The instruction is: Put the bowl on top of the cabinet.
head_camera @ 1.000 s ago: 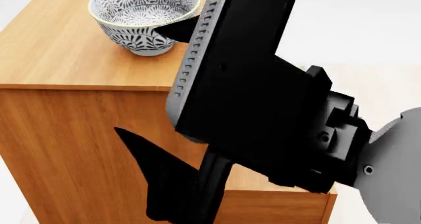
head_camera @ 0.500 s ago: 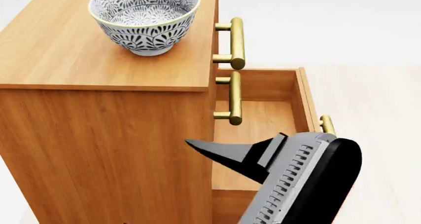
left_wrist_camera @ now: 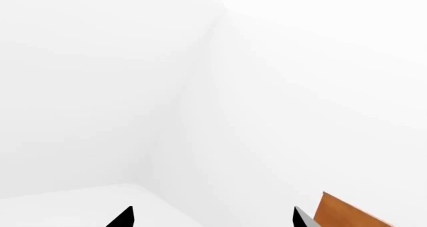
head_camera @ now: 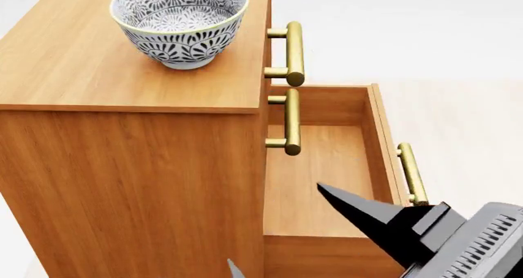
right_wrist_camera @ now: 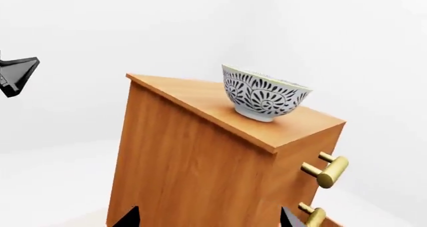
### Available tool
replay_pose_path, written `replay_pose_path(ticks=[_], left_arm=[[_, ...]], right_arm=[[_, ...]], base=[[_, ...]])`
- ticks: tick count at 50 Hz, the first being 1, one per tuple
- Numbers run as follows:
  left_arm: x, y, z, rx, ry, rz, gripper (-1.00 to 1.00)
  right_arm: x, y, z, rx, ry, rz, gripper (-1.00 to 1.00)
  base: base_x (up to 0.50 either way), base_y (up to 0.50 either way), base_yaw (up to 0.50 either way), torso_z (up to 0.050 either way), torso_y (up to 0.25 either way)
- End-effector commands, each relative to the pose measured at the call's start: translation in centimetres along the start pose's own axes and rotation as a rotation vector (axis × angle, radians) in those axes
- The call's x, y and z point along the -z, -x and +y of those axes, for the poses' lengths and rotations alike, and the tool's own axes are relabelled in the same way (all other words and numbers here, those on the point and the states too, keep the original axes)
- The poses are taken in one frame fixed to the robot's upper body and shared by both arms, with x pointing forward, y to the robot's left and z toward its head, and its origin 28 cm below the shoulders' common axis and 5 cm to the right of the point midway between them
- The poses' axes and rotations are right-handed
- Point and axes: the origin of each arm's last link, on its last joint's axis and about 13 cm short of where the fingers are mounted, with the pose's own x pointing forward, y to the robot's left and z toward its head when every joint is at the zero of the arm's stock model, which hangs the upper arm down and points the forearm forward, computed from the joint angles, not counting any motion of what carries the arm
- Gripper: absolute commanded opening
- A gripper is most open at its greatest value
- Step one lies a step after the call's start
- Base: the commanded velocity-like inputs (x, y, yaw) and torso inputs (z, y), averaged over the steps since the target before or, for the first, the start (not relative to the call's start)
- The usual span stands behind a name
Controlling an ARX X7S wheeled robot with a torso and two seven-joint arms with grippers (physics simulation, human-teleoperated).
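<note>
The blue-and-white leaf-patterned bowl (head_camera: 180,24) stands upright on top of the orange-brown cabinet (head_camera: 122,168), with nothing touching it. The right wrist view shows the bowl (right_wrist_camera: 263,94) near the top's corner, above the brass handles. My right gripper (right_wrist_camera: 208,218) is open and empty, low in front of the cabinet's side; its black fingers (head_camera: 368,217) point up from the head view's lower right. My left gripper (left_wrist_camera: 212,218) is open and empty, facing white walls with a sliver of the cabinet (left_wrist_camera: 347,214) beside it.
A lower drawer (head_camera: 327,168) stands pulled out to the right, with its brass handle (head_camera: 411,174) on its front. Two more brass handles (head_camera: 293,51) stick out above it. A black pointed part (right_wrist_camera: 17,76) hangs left of the cabinet.
My right arm, which stood high next to the bowl, has dropped down and to the right, uncovering the drawers. The bowl has not moved.
</note>
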Motion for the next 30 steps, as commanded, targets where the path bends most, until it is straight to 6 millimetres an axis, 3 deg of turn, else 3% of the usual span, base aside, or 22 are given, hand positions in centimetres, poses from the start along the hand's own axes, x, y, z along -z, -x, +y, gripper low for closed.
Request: replay_pose_path(ticks=[1,18,30], left_arm=[[0.0,0.0,0.0,0.0,0.0,0.002,1.0],[0.0,0.1,0.0,0.0,0.003,0.004,1.0],[0.0,0.1,-0.1,0.002,0.003,0.004,1.0]], right_arm=[[-0.1,1.7,-1.0,0.147,-0.026,-0.017,1.0],[-1.5,4.4,-2.4,0.343,-0.007,-0.082,1.0],[-1.1,5.2,-2.9,0.443,-0.004,-0.105,1.0]], base=[[0.0,0.0,0.0,0.0,0.0],[0.0,0.0,0.0,0.0,0.0],[0.0,0.0,0.0,0.0,0.0]])
